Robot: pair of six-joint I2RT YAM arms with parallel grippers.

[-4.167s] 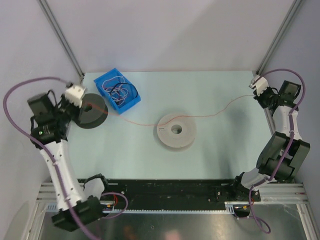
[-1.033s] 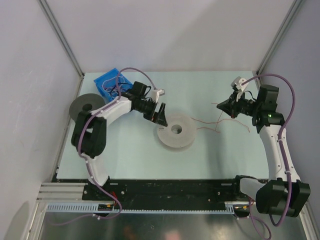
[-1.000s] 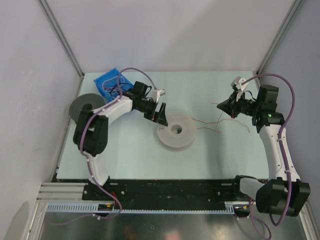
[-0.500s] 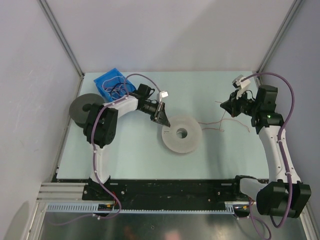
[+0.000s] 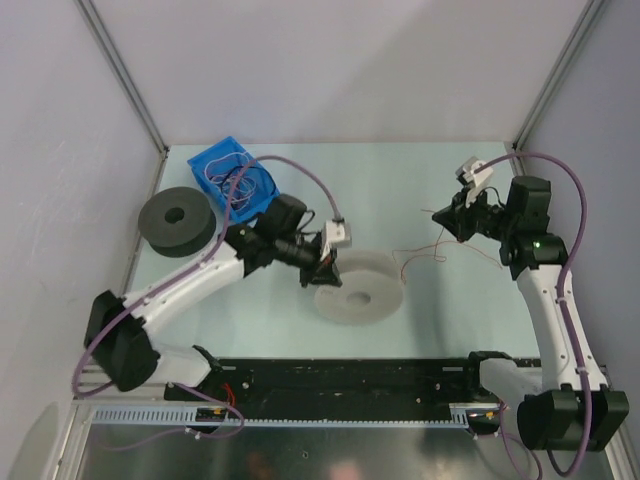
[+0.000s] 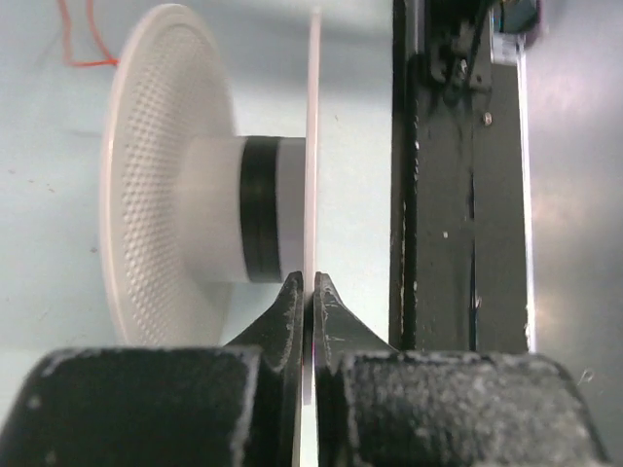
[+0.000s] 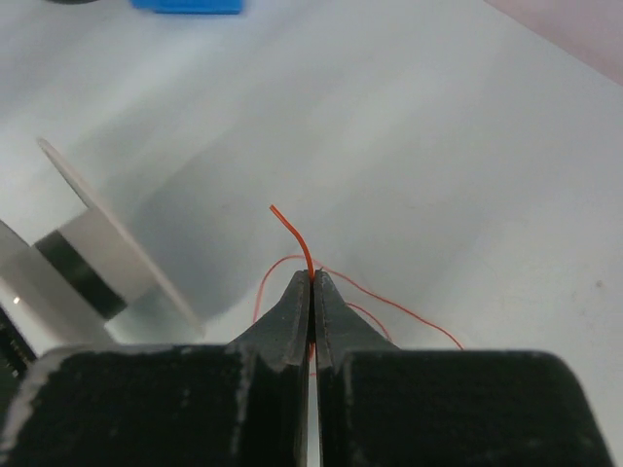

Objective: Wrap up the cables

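A white spool [image 5: 358, 288] is tilted up off the table at the middle. My left gripper [image 5: 322, 262] is shut on its thin near flange [image 6: 313, 146]; the left wrist view shows the hub with a black band [image 6: 258, 224] and the dotted far flange [image 6: 165, 175]. A thin red cable [image 5: 428, 251] lies loosely right of the spool. My right gripper [image 5: 440, 215] is shut on that cable near its end [image 7: 295, 236], which sticks up past the fingertips [image 7: 298, 292]. The spool also shows at the left of the right wrist view [image 7: 92, 248].
A blue bin [image 5: 235, 178] with more tangled cables sits at the back left; its edge shows in the right wrist view [image 7: 185, 5]. A dark grey spool [image 5: 178, 215] lies flat beside the bin. The black rail [image 5: 340, 375] runs along the near edge.
My left arm has swung toward the front and tipped the white spool up by its flange. My right gripper has shifted slightly left with the red cable, which has bunched closer to the spool.
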